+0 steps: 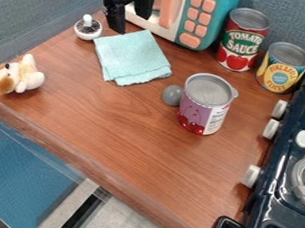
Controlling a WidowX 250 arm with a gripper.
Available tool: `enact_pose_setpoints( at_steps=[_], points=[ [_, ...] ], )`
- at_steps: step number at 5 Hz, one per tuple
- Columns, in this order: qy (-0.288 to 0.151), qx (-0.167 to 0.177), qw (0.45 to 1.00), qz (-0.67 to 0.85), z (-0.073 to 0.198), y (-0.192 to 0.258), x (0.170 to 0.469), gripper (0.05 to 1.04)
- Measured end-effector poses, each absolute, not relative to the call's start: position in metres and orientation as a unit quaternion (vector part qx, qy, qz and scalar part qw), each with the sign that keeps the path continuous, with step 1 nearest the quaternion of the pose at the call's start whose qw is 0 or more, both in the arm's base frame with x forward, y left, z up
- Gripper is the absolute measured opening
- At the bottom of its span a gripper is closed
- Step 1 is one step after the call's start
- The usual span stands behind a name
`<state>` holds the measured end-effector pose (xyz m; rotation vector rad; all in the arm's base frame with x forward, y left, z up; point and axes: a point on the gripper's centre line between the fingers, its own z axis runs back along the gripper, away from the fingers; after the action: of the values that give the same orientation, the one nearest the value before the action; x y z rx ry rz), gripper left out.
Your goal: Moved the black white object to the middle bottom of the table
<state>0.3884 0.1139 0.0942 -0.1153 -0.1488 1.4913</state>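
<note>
With twelve o'clock at the top of the camera view, the black white object [88,27] sat at about eleven on the wooden counter [112,147], near the wall, its pale knob pointing up. The gripper [131,24] hung to the right of it, in front of the toy microwave [215,3]. Its two fingers were spread, with a gap between them that showed part of the microwave behind. From the fingertips, the object lay between eight and nine o'clock, near them and outside the gap. It was well apart from the counter's six o'clock side.

Of the containers, the purple can [202,108] stood upright near three o'clock, with red fruit pictured low on its label and a small tab jutting out from its rim. The red can [242,41], with tomatoes on its label, stood between one and two, beside the microwave. The yellow can [281,69] stood at two, next to the red one. All three had grey tops facing up; what they held could not be told.

A grey ball [172,94] lay just beside the purple can, on its nine o'clock side. The light blue cloth [131,59] was spread between eleven and twelve, just beside the object. A white and brown plush dog [24,77] lay between nine and ten, and the dark toy stove [278,197] stood at about four
</note>
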Motion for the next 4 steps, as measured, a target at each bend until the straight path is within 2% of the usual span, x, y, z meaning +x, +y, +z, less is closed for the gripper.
enact_pose_setpoints(
  at_steps=[1,2,4],
  points=[
    [-0.048,-0.044,0.73,0.681,0.078,0.113,0.386,0.998],
    [-0.039,-0.045,0.714,0.698,0.074,0.121,0.379,0.999],
    [-0.079,-0.042,0.657,0.749,0.086,0.164,0.366,0.998]
  ],
)
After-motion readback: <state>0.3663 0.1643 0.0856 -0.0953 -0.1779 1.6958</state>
